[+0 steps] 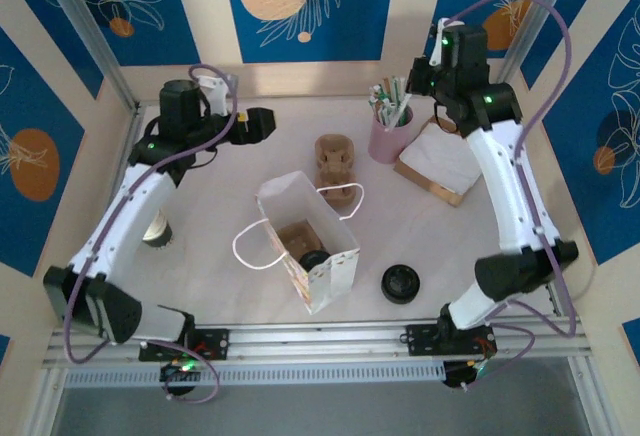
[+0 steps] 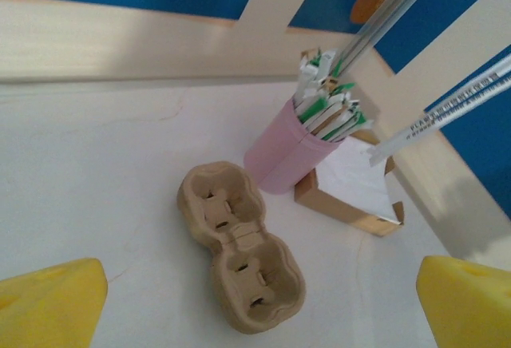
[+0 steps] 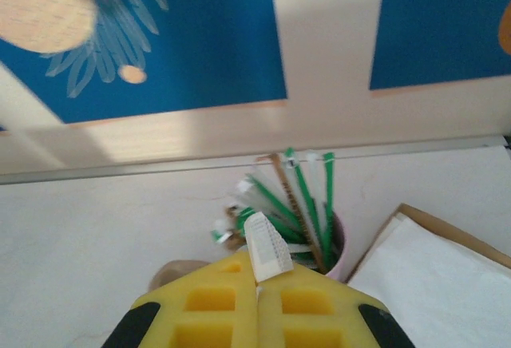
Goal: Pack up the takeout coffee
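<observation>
The right pincer (image 3: 257,278) is pressed together on the end of a white, paper-wrapped straw (image 3: 267,254). It hangs at the back right, just above the pink cup (image 2: 281,155), which is full of green and white straws. Close beside that cup sits a flat brown box (image 2: 343,208) with white napkins (image 2: 355,180) in it.

The left pincer (image 1: 262,123) is spread wide, with nothing between its yellow fingers (image 2: 48,304). It hangs at the back left and points across toward the pink cup. In front of it a brown cardboard cup tray (image 2: 239,244) with two holes lies flat on the surface (image 1: 220,196), near the pink cup.

Closer to the arms, in the middle of the surface, a white paper bag (image 1: 325,278) stands open. Its string handles flop out to the sides. The takeout coffee (image 1: 313,259) is down inside the bag. From above I can see only its round black top, next to something brown. To the right of the bag, a little apart from it, a round black lid (image 1: 400,283) lies on the surface. I cannot tell if there is a cup under it.
</observation>
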Motion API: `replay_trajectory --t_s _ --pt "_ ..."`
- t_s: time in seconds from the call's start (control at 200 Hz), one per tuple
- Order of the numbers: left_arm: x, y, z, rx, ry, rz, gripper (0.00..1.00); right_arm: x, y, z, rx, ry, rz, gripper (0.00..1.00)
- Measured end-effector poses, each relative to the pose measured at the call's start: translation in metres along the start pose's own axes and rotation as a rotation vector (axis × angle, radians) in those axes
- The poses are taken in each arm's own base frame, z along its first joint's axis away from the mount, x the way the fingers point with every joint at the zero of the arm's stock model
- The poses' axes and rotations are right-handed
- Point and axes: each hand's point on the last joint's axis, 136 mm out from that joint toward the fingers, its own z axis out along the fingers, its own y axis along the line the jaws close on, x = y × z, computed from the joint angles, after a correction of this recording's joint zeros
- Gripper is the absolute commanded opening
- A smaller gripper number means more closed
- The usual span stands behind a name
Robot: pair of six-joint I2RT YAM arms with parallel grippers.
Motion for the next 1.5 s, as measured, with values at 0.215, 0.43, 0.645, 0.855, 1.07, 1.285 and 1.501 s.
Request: replay_trajectory --t_s 0.215,0.43,0.645,0.855,1.07,1.285,1.501 --pt "-0.002 -0.022 -0.044 0.018 -0.076 0.027 1.0 -0.012 0.047 -0.103 -0.189 -0.13 -0.015 0.05" --pt "0.012 -0.027 -0.072 -0.004 -0.091 0.029 1.0 -0.011 0.076 -0.179 -0.404 -0.2 -0.012 0.05" --pt "0.028 -0.025 -0.085 -0.031 -0.075 0.009 1.0 0.011 0.12 -0.205 -0.614 -0.144 -0.063 0.05" --pt "0.034 -0.024 -0.091 -0.042 -0.066 -0.003 1.0 0.047 0.167 -0.197 -0.713 -0.024 -0.166 0.05" --pt "0.035 -0.023 -0.091 -0.046 -0.065 -0.004 1.0 0.066 0.184 -0.182 -0.703 0.044 -0.232 0.05" --pt "0.037 -0.021 -0.09 -0.051 -0.061 -0.007 1.0 0.084 0.19 -0.169 -0.692 0.119 -0.269 0.05" --pt "0.039 -0.02 -0.088 -0.053 -0.055 -0.01 1.0 0.115 0.201 -0.142 -0.671 0.244 -0.305 0.05"
